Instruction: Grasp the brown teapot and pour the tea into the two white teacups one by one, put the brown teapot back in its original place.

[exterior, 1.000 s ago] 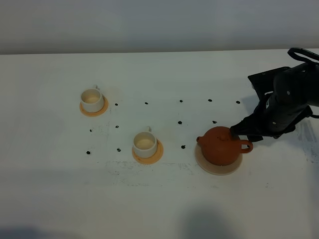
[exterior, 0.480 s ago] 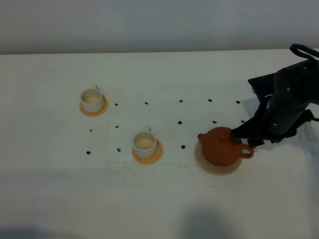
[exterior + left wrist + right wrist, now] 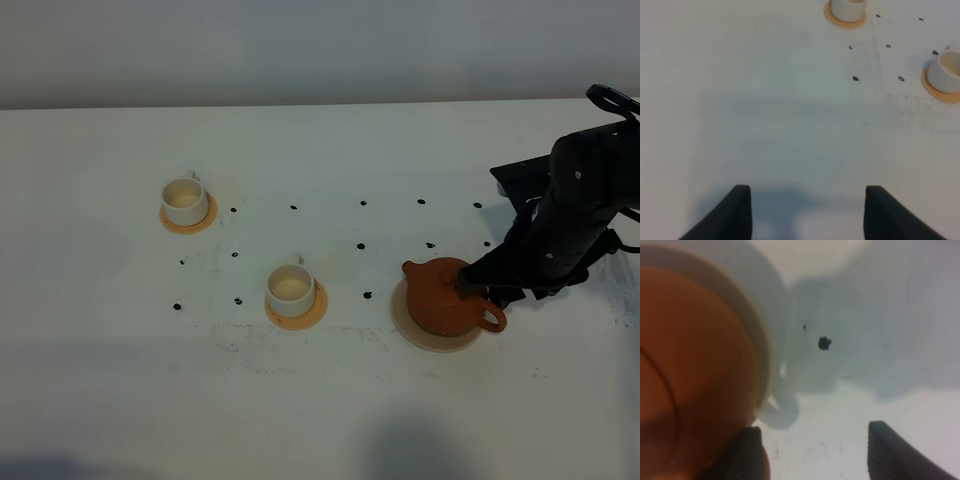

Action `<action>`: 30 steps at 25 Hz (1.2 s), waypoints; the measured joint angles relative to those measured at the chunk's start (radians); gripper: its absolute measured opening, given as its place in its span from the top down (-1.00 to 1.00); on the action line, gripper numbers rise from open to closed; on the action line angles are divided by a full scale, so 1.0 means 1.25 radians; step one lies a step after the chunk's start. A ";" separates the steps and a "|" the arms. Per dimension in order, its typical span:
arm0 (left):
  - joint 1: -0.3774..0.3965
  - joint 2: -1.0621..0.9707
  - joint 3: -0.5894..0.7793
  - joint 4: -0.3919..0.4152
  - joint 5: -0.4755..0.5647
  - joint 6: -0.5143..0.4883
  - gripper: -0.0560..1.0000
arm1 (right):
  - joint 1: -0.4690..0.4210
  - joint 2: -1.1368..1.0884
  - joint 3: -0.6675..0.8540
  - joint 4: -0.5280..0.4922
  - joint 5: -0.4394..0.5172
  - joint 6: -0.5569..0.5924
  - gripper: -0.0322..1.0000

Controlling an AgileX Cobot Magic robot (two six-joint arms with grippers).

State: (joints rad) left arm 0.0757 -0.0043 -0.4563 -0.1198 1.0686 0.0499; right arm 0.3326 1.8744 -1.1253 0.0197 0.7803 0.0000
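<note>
Lower now, the right black gripper (image 3: 820, 451) has come beside the round brown clay teapot (image 3: 443, 300) on its pale round coaster (image 3: 422, 339) near the table's right edge. Its jaws gape wide and hold nothing. The pot's loop handle (image 3: 492, 320) lies just toward the front edge from them.

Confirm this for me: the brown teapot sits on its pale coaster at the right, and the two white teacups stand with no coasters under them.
One part is wrong. The brown teapot does sit on its pale coaster at the right. But the left teacup and the middle teacup each stand on a small orange-tan coaster. The exterior high view shows this.
</note>
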 joint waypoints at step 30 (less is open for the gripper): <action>0.000 0.000 0.000 0.000 0.000 0.000 -0.01 | 0.000 0.000 0.000 0.140 0.072 -0.143 -0.01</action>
State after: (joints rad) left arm 0.0757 -0.0043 -0.4563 -0.1198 1.0686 0.0499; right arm 0.3326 1.8744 -1.1253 0.1949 0.8705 -0.1786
